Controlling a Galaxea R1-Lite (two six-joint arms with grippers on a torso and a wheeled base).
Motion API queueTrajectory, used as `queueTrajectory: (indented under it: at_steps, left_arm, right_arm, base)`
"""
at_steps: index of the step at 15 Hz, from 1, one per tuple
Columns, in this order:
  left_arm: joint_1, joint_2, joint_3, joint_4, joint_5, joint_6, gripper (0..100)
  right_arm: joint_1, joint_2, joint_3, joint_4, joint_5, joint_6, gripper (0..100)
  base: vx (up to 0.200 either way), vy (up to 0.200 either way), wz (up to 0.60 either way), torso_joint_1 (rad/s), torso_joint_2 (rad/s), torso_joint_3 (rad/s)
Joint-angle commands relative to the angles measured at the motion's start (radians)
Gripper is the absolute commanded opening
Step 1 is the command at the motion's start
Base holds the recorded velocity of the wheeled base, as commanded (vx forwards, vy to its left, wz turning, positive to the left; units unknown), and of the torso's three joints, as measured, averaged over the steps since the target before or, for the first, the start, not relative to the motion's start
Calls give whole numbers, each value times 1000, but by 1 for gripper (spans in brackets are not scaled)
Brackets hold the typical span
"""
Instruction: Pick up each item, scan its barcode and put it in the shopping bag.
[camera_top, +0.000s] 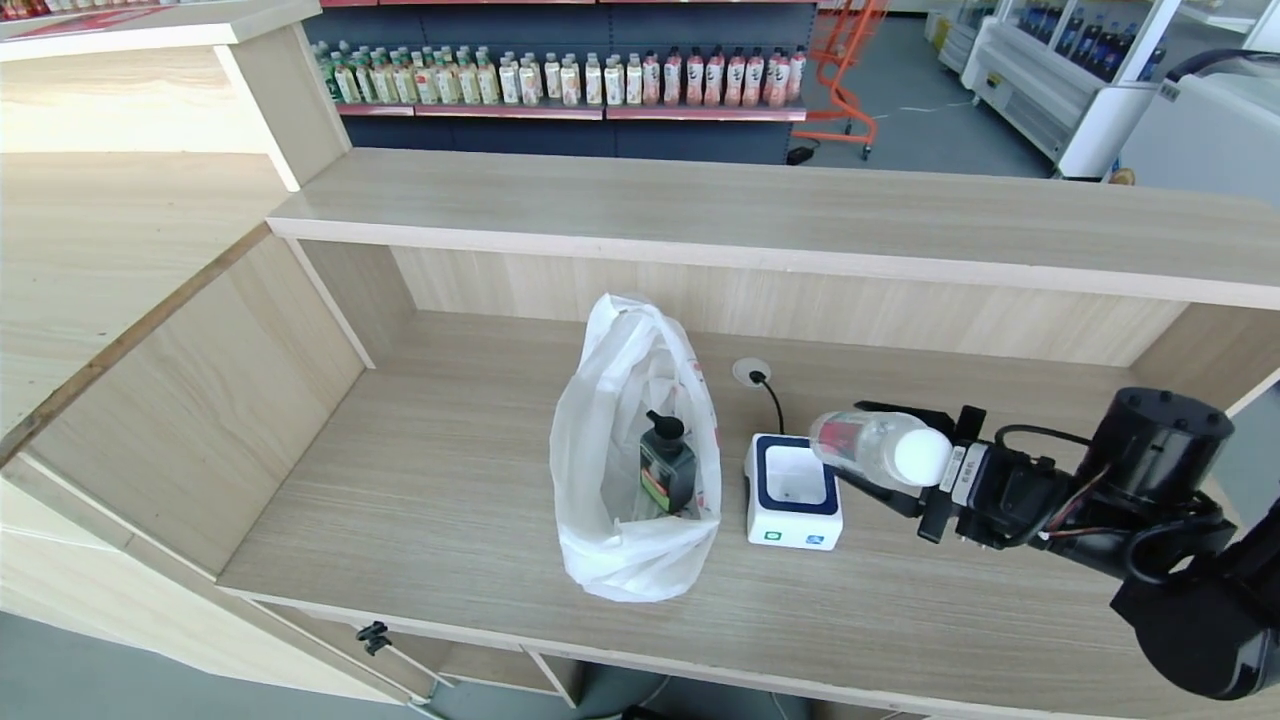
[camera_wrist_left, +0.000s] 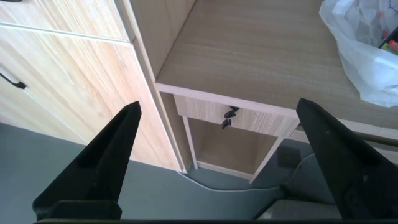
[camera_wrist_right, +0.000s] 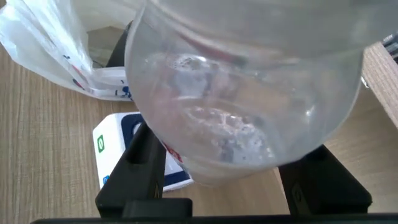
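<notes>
Off the counter's (camera_top: 420, 500) front edge, the left gripper (camera_wrist_left: 217, 106) hangs spread wide, nothing between its fingers. At counter centre the bag (camera_top: 620, 470) stands open, a pump bottle (camera_top: 667, 465) upright inside. Just beside it at 3 o'clock the scanner (camera_top: 795, 525) sits with its window (camera_top: 790, 482) up, its cable (camera_top: 772, 400) led off toward 12 o'clock. The bottle (camera_top: 855, 440) is held above the scanner's 2 o'clock corner, pinched across its body by the right gripper (camera_top: 885, 452), which enters from 3 o'clock.

The scan is judged to be the step in hand. It would be done well if the bottle were shifted slightly toward 8 o'clock until its label (camera_top: 843, 433) is centred over the window. It should then be rolled about its long axis until the barcode faces down, and held level and motionless; no barcode can be made out. Only afterwards should it be carried to 9 o'clock and lowered into the bag, clear of the pump bottle.

The bottle's long axis is tilted along the 9-to-3 line, the white end higher. The clear, red-labelled end points to 9 o'clock, over the window, and the white rounded end to 3 o'clock, toward the wrist. Whether that white end is cap or base cannot be told.
</notes>
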Motion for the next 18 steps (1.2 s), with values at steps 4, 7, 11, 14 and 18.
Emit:
queueTrajectory:
  at_steps: [4, 7, 11, 14, 18]
  left_arm:
    - [0, 0, 0, 0, 0, 0, 100]
    - [0, 0, 0, 0, 0, 0, 100]
    - [0, 0, 0, 0, 0, 0, 100]
    - [0, 0, 0, 0, 0, 0, 100]
    - [0, 0, 0, 0, 0, 0, 100]
  right_arm:
    - [4, 131, -19, -51, 23, -1, 0]
    - [4, 171, -53, -53, 23, -3, 0]
    - [7, 222, -110, -53, 25, -3, 0]
    - [6, 231, -124, -53, 25, -3, 0]
    - [7, 242, -127, -53, 25, -3, 0]
  base:
    - [0, 0, 0, 0, 0, 0]
    - [0, 0, 0, 0, 0, 0]
    - [0, 0, 0, 0, 0, 0]
    - [0, 0, 0, 0, 0, 0]
    - [0, 0, 0, 0, 0, 0]
